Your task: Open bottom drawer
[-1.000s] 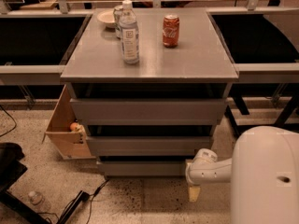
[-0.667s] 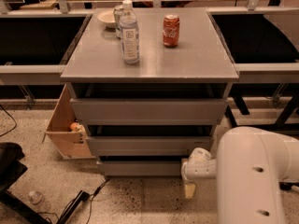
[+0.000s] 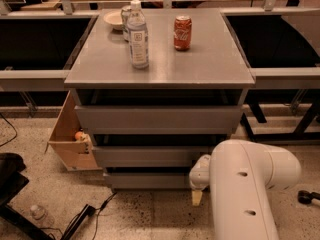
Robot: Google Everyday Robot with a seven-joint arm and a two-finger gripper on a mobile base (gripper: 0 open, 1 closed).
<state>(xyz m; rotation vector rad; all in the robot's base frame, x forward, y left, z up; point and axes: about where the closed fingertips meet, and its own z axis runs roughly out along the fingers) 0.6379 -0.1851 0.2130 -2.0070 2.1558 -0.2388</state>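
Note:
The bottom drawer [image 3: 149,180] is the lowest and narrowest of three grey handleless fronts in the cabinet [image 3: 160,66], just above the speckled floor. Its front sits nearly flush and its inside is hidden. My gripper [image 3: 196,196] is at the drawer's right end, low near the floor, touching or almost touching the front's right edge. My white arm [image 3: 245,189] is in the lower right of the view and hides the cabinet's lower right corner.
A water bottle [image 3: 138,34], a red soda can [image 3: 182,32] and a bowl [image 3: 114,19] stand on the cabinet top. An open cardboard box [image 3: 70,139] leans at the cabinet's left. A small bottle [image 3: 37,213] and a black cable [image 3: 85,216] lie on the floor at the left.
My arm has swung left and closer to the camera, uncovering the far lower right. The gripper has shifted slightly left toward the bottom drawer's right end. The drawer has not moved.

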